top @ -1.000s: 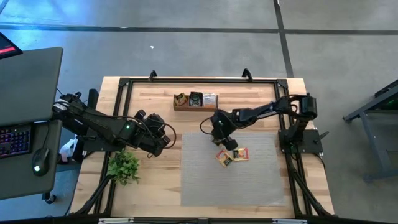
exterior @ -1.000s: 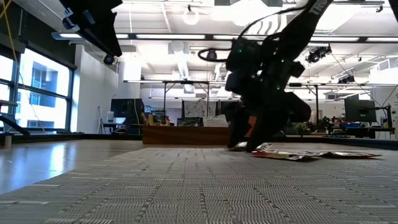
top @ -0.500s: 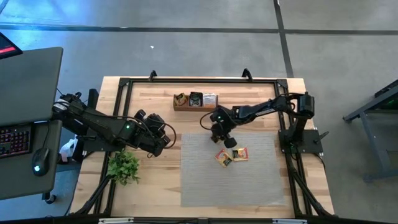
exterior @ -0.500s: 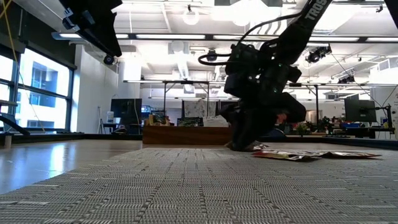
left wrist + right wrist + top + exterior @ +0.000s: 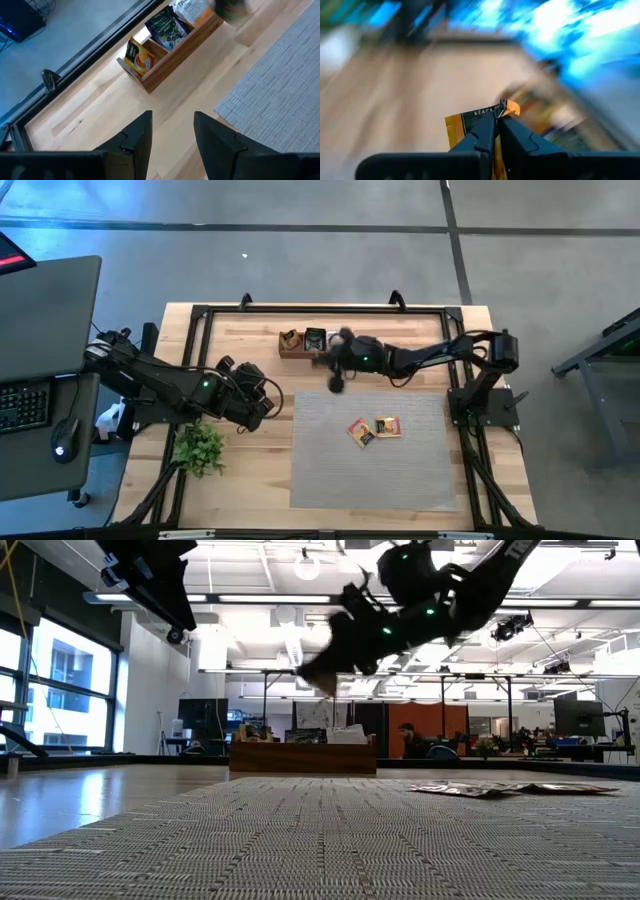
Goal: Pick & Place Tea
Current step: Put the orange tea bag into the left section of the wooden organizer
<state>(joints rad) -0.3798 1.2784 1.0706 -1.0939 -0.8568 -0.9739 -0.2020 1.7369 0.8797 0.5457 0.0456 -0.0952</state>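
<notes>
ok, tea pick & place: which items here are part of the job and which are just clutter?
Job:
- held tea sachet in right pincer
- loose sachets on the mat
- wooden box with filed sachets

Just there:
- green plant
- left pincer, idle

Two dark arms (image 5: 165, 380), black cables, green lights

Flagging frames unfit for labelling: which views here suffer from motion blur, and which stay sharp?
Right wrist view: background heavily smeared, only the fingers and the pinched tea sachet stay crisp. High view: the right gripper is blurred near the wooden box. Low view: that arm is smeared against bright ceiling lights. Left wrist view: sharp, except a dark blur at its upper edge.
</notes>
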